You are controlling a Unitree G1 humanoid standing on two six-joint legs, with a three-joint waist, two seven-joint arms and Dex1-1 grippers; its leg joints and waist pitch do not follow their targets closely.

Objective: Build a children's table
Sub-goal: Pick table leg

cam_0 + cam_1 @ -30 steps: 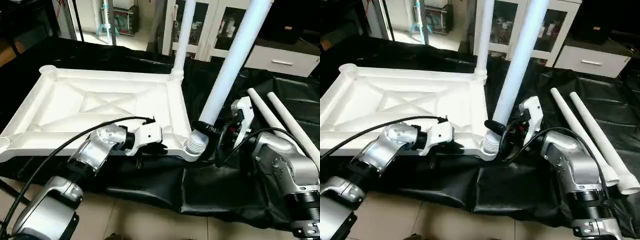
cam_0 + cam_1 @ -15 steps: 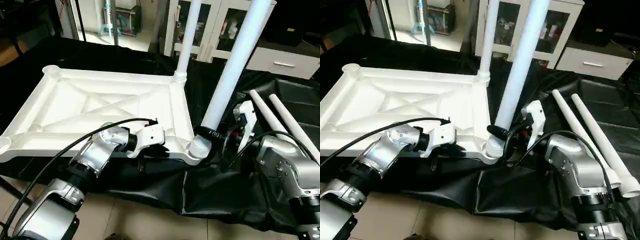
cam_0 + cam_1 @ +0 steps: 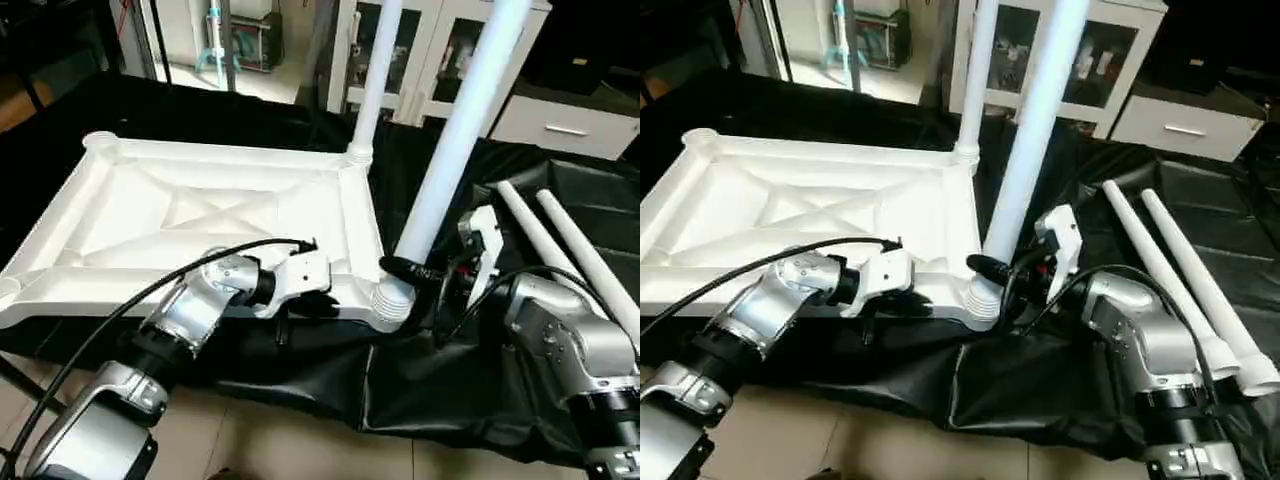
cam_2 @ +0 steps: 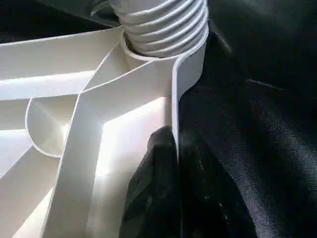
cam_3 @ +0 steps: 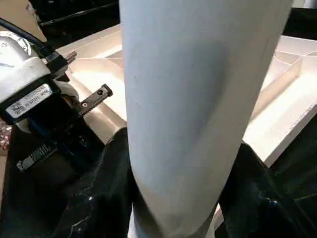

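Observation:
The children's table top point(image 3: 200, 215) lies upside down on a black cloth, its ribbed X-braced underside facing up. One white leg point(image 3: 372, 70) stands upright in the far right corner socket. A second leg point(image 3: 450, 150) leans over the near right corner, its threaded end point(image 3: 392, 300) at that socket. My right gripper point(image 3: 410, 268) is shut around this leg just above the thread, and its black fingers point(image 5: 111, 188) flank the tube. My left gripper point(image 4: 176, 163) is shut on the top's near rim, beside the same corner.
Two loose white legs point(image 3: 545, 240) lie side by side on the cloth to the right. A white glass-door cabinet point(image 3: 430, 50) and a white drawer unit point(image 3: 560, 125) stand behind. Tiled floor runs along the cloth's near edge.
The view has shifted a little. The right gripper and the leaning leg's base have edged slightly towards the corner socket. The left gripper stays clamped on the rim.

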